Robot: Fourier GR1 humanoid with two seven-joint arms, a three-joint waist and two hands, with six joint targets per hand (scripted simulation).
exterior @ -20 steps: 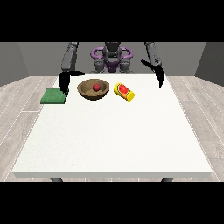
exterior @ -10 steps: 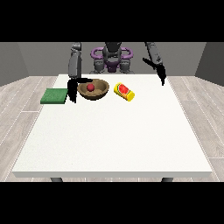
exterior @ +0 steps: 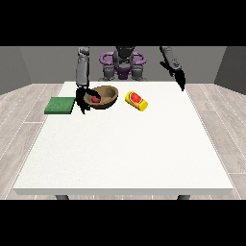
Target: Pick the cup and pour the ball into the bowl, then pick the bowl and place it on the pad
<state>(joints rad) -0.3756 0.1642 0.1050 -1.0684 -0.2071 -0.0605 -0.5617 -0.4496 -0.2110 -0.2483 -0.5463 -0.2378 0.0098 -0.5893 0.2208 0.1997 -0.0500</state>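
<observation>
A brown bowl (exterior: 106, 97) sits on the white table (exterior: 125, 149) near the far edge, tipped a little, with a red ball (exterior: 96, 98) inside it. The hand at the view's left (exterior: 81, 101) is at the bowl's left rim, its fingers against the rim. A yellow cup with red on it (exterior: 136, 100) lies on its side to the right of the bowl. A green pad (exterior: 60, 105) lies flat to the left of the bowl, by the table's left edge. The hand at the view's right (exterior: 180, 79) hangs above the table's far right corner, holding nothing.
The robot's purple and grey torso (exterior: 122, 62) stands behind the table's far edge. Wooden floor surrounds the table on all sides.
The hand at the view's left came down from beside the pad to the bowl's left rim. The bowl now looks slightly tilted. The other hand stayed near the far right corner.
</observation>
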